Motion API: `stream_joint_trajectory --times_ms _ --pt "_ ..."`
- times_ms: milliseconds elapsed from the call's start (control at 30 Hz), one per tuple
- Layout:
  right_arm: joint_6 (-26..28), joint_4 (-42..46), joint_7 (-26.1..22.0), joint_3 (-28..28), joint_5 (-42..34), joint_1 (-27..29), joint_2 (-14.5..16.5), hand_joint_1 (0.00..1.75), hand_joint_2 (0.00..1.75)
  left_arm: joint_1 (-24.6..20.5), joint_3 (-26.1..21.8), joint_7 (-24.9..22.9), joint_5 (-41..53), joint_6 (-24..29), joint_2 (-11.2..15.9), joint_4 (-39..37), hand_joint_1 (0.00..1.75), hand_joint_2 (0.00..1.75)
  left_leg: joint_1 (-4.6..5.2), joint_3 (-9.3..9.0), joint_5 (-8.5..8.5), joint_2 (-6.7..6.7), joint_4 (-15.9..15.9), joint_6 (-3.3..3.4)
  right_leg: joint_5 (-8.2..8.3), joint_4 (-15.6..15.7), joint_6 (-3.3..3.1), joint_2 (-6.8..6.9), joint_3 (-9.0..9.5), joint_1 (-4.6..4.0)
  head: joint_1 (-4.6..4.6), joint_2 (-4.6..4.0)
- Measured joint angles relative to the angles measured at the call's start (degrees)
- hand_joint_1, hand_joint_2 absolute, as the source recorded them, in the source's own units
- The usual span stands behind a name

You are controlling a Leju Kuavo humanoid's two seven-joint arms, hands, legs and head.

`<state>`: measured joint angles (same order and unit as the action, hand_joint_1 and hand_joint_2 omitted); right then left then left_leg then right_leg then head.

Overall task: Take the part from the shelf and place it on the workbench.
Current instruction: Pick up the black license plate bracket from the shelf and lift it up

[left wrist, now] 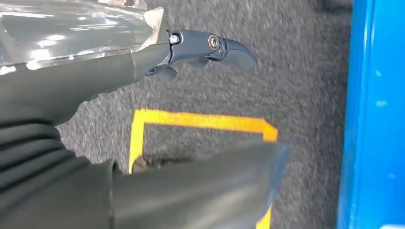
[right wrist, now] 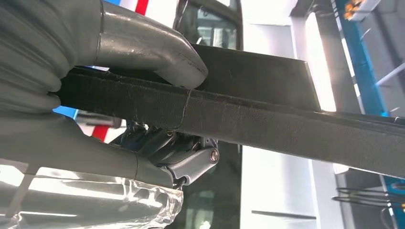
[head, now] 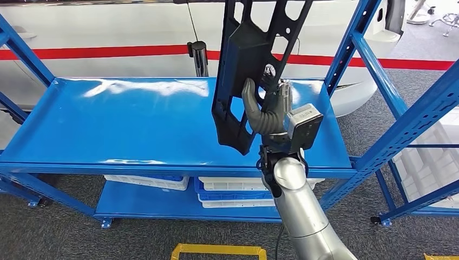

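The part (head: pixel 243 59) is a long black plastic panel with cut-outs, held upright and lifted above the blue shelf board (head: pixel 135 119); its top runs out of the head view. My right hand (head: pixel 268 111) grips its lower half from the right side. In the right wrist view the thumb (right wrist: pixel 148 50) presses on one face of the part (right wrist: pixel 267 119) and the darker fingers (right wrist: pixel 191 160) wrap the other. My left hand (left wrist: pixel 95 81) hangs over the grey carpet, holding nothing, its fingers (left wrist: pixel 215 47) stretched out and apart from the thumb.
Blue uprights (head: pixel 368 49) and braces frame the shelf's right end. White bins (head: pixel 233 187) sit on the lower board. A shiny metal post (head: pixel 199 57) stands behind the shelf before a white body with a red stripe. A yellow floor marking (head: pixel 216 250) lies near my feet.
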<state>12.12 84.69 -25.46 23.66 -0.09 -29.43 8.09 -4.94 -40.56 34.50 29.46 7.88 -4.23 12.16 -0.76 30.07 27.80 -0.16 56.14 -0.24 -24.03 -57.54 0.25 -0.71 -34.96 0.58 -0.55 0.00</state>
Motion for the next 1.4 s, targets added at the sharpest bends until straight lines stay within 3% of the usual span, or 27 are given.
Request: stream_joint_trajectory --times_ms 667,1000,1167,1267,1333,1400 --pt "-6.2 -1.8 -0.3 9.2 -7.3 0.8 -3.5 1.75 1.75 0.0 -4.3 -0.9 -3.6 1.9 -0.6 -0.4 0.0 1.75 0.0 0.02 0.0 -0.01 0.0 0.0 0.0 0.0 0.0 0.01 -0.01 0.0 -0.01 0.0" --pt "-6.1 -3.2 -0.6 10.0 -7.9 1.0 -4.0 1.75 1.75 0.0 -4.5 -1.9 -3.6 -1.1 -0.7 -0.4 0.0 1.75 0.0 0.01 0.0 0.0 0.0 0.0 0.0 0.0 0.0 0.0 -0.01 0.0 -0.01 -0.01" --pt "-6.1 -3.3 -0.6 10.0 -7.9 1.2 -4.3 1.75 1.75 -0.2 -4.4 -2.8 -2.4 -2.7 -0.7 -0.4 0.0 1.75 0.17 0.26 0.3 -0.01 0.6 1.01 0.14 0.2 0.2 0.0 0.02 0.44 -0.06 -0.01" --pt "-6.1 -3.3 -0.7 9.9 -7.5 1.5 -4.4 1.75 1.75 -0.6 -4.1 -4.6 -1.3 -3.7 -0.7 -0.4 0.0 1.75 -0.11 -0.4 -0.73 0.13 -0.9 1.79 0.13 0.2 0.69 0.11 -0.17 0.24 0.03 -0.01" --pt "-6.2 -3.2 -0.7 9.6 -7.0 1.6 -4.5 1.75 1.75 -1.1 -4.0 -6.0 -1.1 -4.8 -0.7 -0.4 0.0 1.75 -0.52 -1.05 -1.53 0.33 -2.1 2.12 -1.69 -3.6 0.6 0.25 -2.08 0.12 0.23 -0.01" --pt "-6.5 -3.2 -0.6 9.4 -6.6 2.0 -4.7 1.75 1.75 -1.4 -3.9 -7.1 -0.9 -5.7 -0.7 -0.4 0.0 1.75 -0.54 -1.1 -1.57 0.44 -2.2 2.14 -4.47 -11.0 0.56 0.29 -5.67 0.39 0.3 0.0"
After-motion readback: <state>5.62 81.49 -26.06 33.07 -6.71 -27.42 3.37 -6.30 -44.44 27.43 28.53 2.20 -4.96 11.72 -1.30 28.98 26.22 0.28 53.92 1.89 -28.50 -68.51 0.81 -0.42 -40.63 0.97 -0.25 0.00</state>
